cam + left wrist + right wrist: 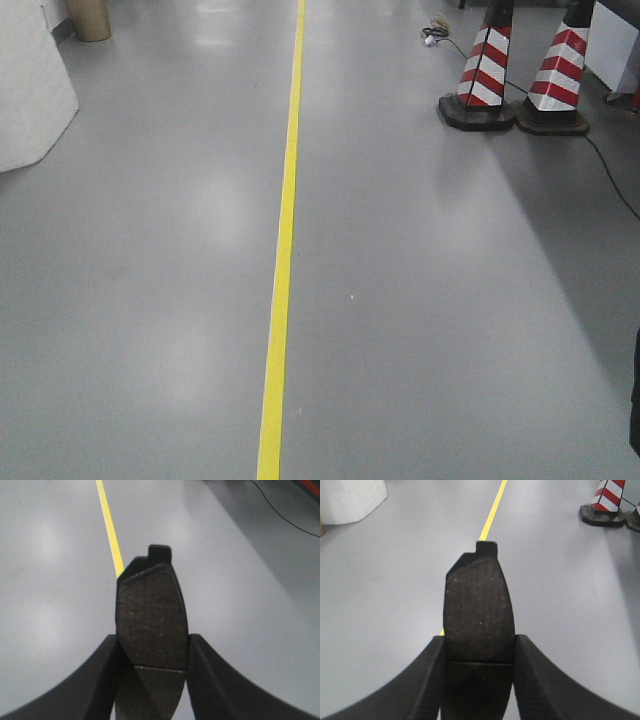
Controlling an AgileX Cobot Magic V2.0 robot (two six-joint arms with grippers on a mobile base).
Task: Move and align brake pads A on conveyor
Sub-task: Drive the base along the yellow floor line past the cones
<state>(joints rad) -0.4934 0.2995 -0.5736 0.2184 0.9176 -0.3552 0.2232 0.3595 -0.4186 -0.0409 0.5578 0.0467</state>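
Left pad [151, 625]: pinched upright between the fingers of my left gripper [151, 652], tab pointing away, over the grey floor [250, 610].
Right pad [479, 615]: clamped the same way in my right gripper [479, 652].
Conveyor: not in any view.
Yellow line [283, 260]: runs ahead on the floor.
Doing it well: I judge both grips should stay firm and level during carrying; release only over the belt, tabs matched.

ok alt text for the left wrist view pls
A dark brake pad stands upright, clamped between the left gripper's two black fingers, its small tab pointing up. Behind it lies a grey floor with a yellow line running away.
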